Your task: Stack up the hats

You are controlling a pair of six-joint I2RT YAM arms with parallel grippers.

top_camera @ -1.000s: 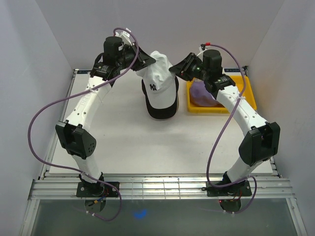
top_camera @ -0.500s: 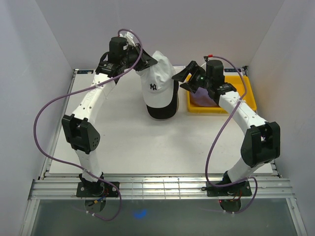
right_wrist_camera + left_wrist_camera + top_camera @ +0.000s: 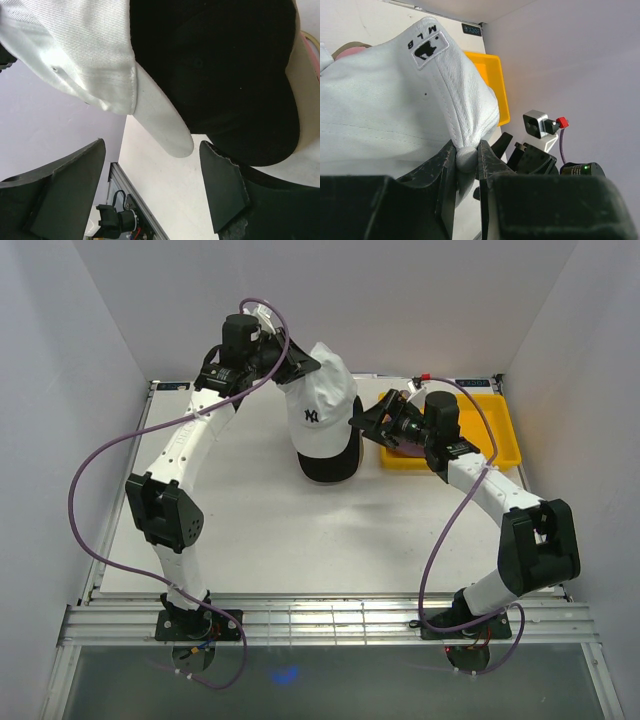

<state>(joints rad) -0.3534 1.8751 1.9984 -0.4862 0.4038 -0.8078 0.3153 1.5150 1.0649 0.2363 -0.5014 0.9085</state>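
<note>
The left gripper [image 3: 467, 159] is clamped on the white cap [image 3: 322, 410] (by a fold at its back edge) above the black cap [image 3: 325, 472]. The right gripper [image 3: 150, 185] is beside it; jaws wide apart.

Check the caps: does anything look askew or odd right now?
The white fabric baseball cap hangs tilted over the black fabric cap, pinched at one fold by the left gripper alone. The right gripper stands open beside it. It is not seated flat.
</note>
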